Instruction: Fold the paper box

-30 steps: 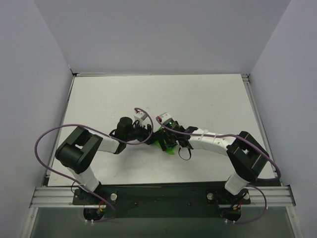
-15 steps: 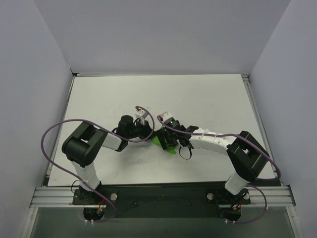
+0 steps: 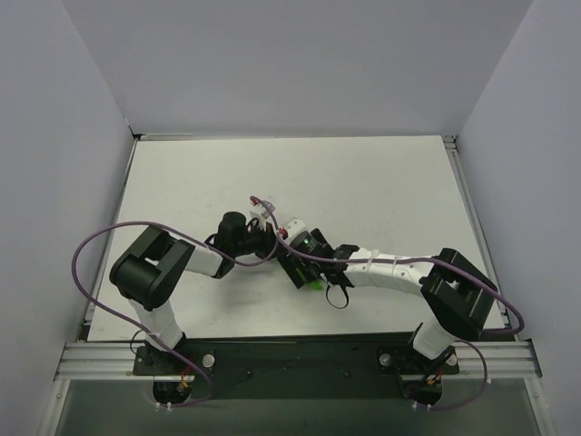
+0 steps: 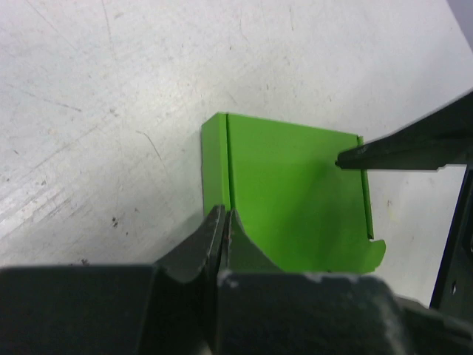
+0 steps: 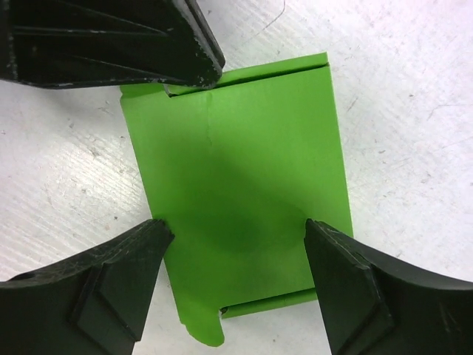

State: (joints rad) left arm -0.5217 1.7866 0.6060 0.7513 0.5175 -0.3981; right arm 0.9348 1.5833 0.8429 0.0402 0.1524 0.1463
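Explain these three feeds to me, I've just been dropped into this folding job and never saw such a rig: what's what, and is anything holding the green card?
The overhead view looks down on two robot arms bolted at the near edge of a table. The other two views come from a camera on each wrist, looking past its own fingers. On the table lies the paper box, its sides folded up. The left gripper is shut, tips at the box's edge; pinching or only pressing, I cannot tell. The right gripper is open, straddling the box.
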